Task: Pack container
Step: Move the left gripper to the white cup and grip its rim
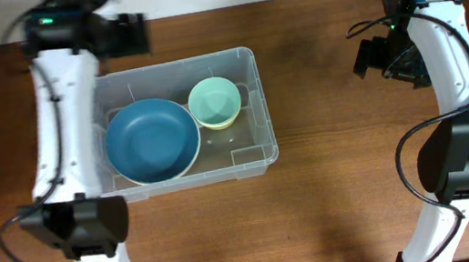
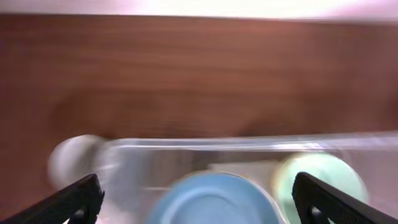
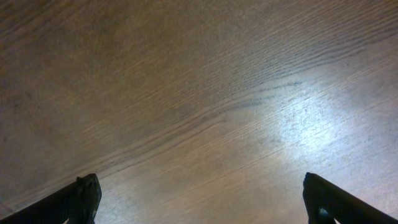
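The container (image 1: 265, 141), a clear plastic bin, sits left of the table's middle. Inside it a blue bowl (image 1: 151, 140) lies at the left and a pale green bowl (image 1: 214, 103) sits at the back right. My left gripper (image 1: 124, 34) hangs over the table just behind the bin's far rim, open and holding nothing. The left wrist view is blurred; the open left gripper (image 2: 199, 202) frames the blue bowl (image 2: 214, 199), the green bowl (image 2: 320, 177) and the container's rim (image 2: 249, 144). My right gripper (image 1: 373, 56) is far right of the bin. The right gripper (image 3: 202, 199) stands open over bare wood.
The brown wooden table (image 1: 344, 189) surrounds the bin. Both arms' bases stand at the near edge, left (image 1: 73, 227) and right (image 1: 460, 164). A pale round blur (image 2: 71, 158) shows at the bin's corner in the left wrist view.
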You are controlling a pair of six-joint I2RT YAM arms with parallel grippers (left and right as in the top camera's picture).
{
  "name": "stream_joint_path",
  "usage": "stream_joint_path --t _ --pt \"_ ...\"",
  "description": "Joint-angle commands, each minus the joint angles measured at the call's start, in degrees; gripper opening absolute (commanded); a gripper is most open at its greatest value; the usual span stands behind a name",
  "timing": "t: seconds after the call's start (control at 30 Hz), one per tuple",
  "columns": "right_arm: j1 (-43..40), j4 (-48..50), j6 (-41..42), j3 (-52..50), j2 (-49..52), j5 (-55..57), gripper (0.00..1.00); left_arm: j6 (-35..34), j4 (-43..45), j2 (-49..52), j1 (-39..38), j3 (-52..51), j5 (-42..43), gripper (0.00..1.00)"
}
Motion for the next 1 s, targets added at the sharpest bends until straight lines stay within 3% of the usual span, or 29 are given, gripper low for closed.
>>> stream_joint_path --t 0.0,0.1,0.4,0.53,0.97 --pt "-0.11 0.02 0.24 0.13 -0.28 0.11 0.99 -8.50 -3.63 -0.55 7.28 2.21 -6.27 0.99" --pt "-0.11 0.02 0.24 0.13 -0.28 0.09 0.99 -11.45 -5.95 -0.31 12.48 1.01 -5.57 0.99" --pt "-0.11 0.02 0.24 0.13 -0.28 0.09 0.99 -11.06 -5.86 1.33 21.75 -8.11 -3.15 1.00" --pt "-0.11 0.02 0.24 0.13 -0.28 0.11 0.99 -6.80 -1.33 2.97 22.53 -13.55 0.00 1.00" --pt "-0.11 0.02 0.24 0.13 -0.28 0.11 0.99 -6.78 4.13 10.32 22.91 -14.84 0.39 0.99"
